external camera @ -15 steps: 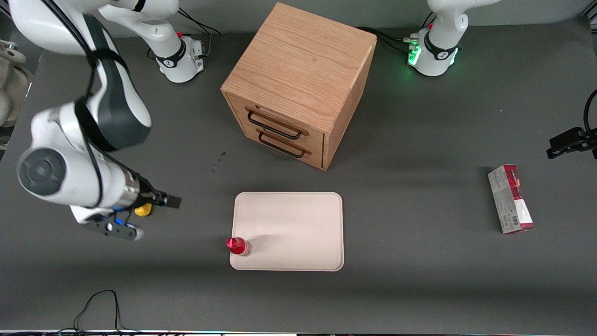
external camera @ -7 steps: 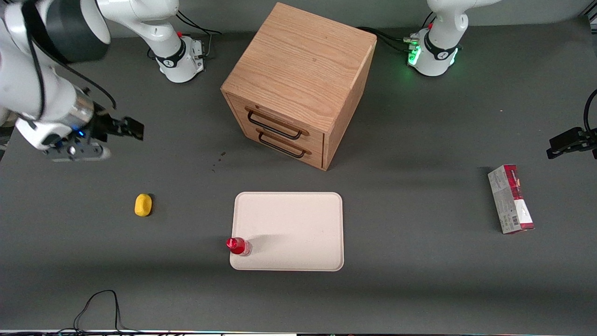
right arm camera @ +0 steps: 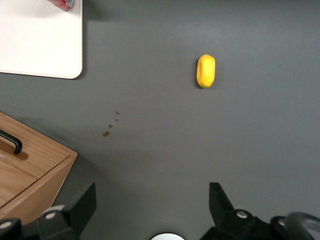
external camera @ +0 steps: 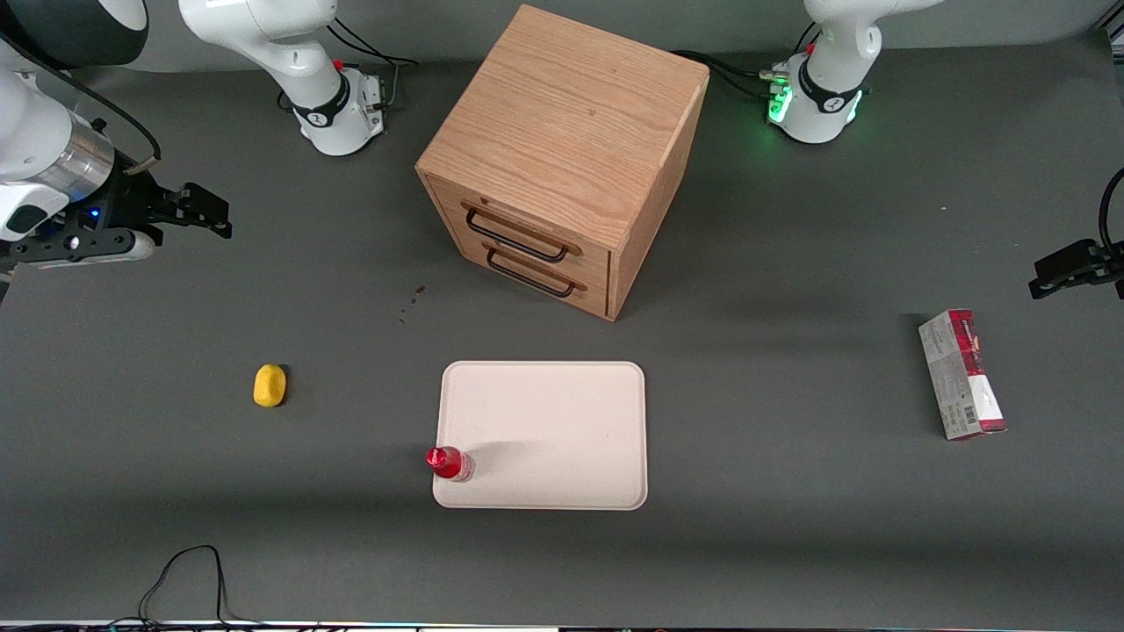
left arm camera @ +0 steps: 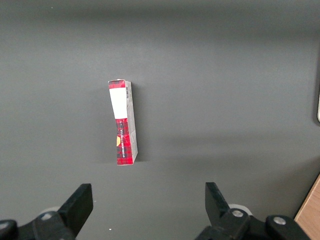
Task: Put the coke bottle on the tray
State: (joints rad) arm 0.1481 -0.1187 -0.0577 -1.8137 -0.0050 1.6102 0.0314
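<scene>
Cabinet (external camera: pixel 562 158), oak with two drawers, stands above everything | we see the cream tray (external camera: pixel 553 421) lying flat in front of it | our gripper (external camera: pixel 206 211) hangs empty, fingers spread, high toward the working arm's end | coke bottle (external camera: pixel 450 463), red-capped, stands upright just inside the tray's corner, so we judge it placed.

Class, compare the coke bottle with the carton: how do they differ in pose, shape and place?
The bottle stands upright; the carton lies flat. The bottle is small and round, the carton long and boxy. The bottle sits on the tray; the carton lies on the table. Both are red and untouched; the gripper, jaws open, is far off.
</scene>
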